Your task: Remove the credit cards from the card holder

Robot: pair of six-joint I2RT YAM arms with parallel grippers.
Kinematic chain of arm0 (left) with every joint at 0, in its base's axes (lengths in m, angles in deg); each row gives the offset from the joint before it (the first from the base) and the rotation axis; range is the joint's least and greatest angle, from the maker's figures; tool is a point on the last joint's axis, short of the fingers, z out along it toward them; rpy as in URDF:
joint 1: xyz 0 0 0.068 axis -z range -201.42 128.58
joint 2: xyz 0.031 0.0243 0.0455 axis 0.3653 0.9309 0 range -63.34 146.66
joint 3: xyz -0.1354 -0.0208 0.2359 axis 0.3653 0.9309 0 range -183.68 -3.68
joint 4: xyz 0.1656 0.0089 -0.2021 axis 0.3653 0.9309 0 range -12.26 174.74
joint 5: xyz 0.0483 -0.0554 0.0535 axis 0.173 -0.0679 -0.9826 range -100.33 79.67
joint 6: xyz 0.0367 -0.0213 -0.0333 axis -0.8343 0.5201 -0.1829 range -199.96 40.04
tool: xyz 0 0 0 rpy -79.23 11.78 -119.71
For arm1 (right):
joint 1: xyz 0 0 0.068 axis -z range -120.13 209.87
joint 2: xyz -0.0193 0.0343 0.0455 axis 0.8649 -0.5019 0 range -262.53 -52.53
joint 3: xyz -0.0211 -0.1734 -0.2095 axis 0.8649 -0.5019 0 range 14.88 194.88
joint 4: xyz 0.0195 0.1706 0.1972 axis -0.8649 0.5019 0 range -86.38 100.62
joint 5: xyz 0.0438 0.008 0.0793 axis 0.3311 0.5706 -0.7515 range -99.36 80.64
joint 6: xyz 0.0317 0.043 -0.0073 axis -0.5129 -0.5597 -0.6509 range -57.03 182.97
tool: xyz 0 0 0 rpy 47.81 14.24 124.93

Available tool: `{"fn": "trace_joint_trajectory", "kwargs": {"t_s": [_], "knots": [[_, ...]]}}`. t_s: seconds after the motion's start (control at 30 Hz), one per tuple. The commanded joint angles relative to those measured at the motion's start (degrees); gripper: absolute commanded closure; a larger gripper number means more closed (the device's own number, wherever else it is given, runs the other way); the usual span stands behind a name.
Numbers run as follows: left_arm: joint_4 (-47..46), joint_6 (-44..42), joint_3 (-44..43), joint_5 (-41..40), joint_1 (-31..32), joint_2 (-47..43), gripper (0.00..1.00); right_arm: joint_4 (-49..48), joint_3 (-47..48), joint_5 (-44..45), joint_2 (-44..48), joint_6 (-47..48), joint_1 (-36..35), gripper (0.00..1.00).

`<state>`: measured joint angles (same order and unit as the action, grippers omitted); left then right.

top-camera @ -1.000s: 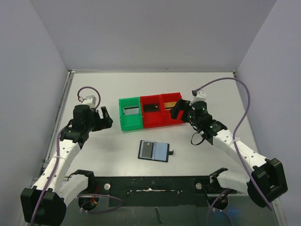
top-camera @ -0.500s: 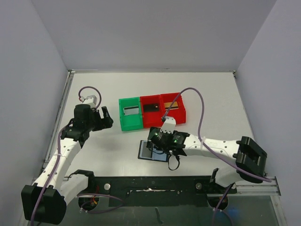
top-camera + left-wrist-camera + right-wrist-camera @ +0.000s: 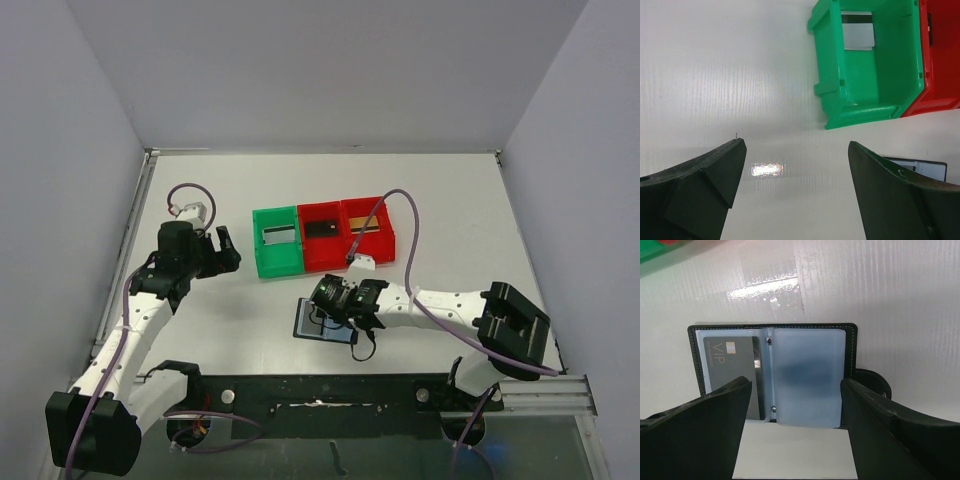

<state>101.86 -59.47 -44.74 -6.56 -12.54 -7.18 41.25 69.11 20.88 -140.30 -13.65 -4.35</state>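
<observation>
Right pincer [image 3: 796,385] hangs released over the open card holder [image 3: 810,370]; only its wrist view reveals 1 dark card [image 3: 730,375] inside. Left pincer [image 3: 797,147] released.

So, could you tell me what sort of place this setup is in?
Most likely a robotics lab test cell, not a home or shop: a plain white table boxed in by blank grey panels, arms bolted to a black rail, and only staged props, the coloured bins and a card holder.

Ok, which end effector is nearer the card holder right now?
Right. The right end effector hovers open directly over the card holder; the left end effector is well away, left of the green bin.
</observation>
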Motion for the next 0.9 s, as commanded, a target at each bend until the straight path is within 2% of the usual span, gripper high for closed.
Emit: {"fn": "trace_joint_trajectory", "kwargs": {"t_s": [0.0,0.53,0.87], "knots": [[-3.0,-0.8,-1.0,0.9,-0.4,-0.1,0.17,-2.2,0.9,0.6,-1.0,-0.4,1.0,0.27],[-2.9,-0.8,-1.1,0.7,-0.4,-0.2,0.17,-1.8,1.0,-2.8,-7.2,-0.7,2.6,0.30],[-2.9,-0.8,-1.1,0.7,-0.4,-0.3,0.17,1.8,4.5,-1.8,-10.7,1.0,2.3,0.53]]}}
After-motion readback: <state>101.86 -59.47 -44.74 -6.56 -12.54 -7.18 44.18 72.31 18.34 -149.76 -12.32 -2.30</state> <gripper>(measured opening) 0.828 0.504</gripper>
